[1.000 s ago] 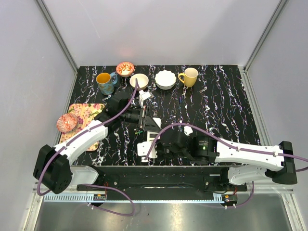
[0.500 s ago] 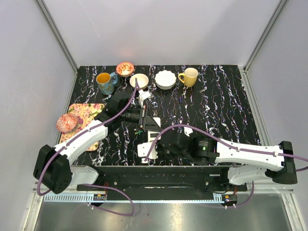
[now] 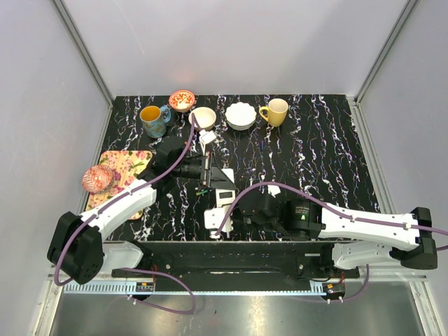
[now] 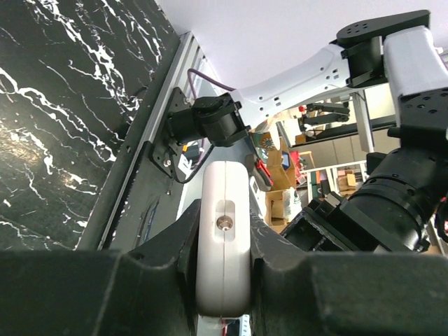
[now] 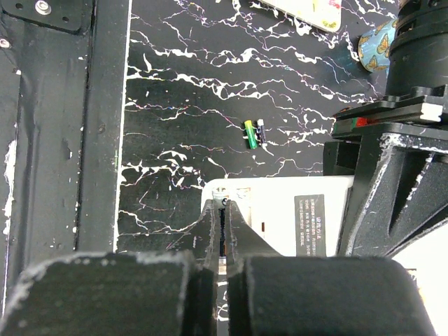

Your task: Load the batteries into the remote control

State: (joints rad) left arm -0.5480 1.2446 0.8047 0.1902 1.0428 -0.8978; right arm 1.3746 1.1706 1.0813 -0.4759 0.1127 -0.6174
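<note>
Remote control [image 5: 280,210], white back facing up, sits at the near part of the black marbled table [image 5: 175,105], clamped across its top and bottom faces by the left gripper [image 4: 222,238]. The right gripper [image 5: 222,208] has its fingers pressed together, holding nothing, their tips at the edge of the remote's white back. Two small batteries [image 5: 253,133] lie side by side on the table, near the remote but apart from it.

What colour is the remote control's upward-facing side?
White, with a small dark label; the remote control shows best in the right wrist view.
</note>
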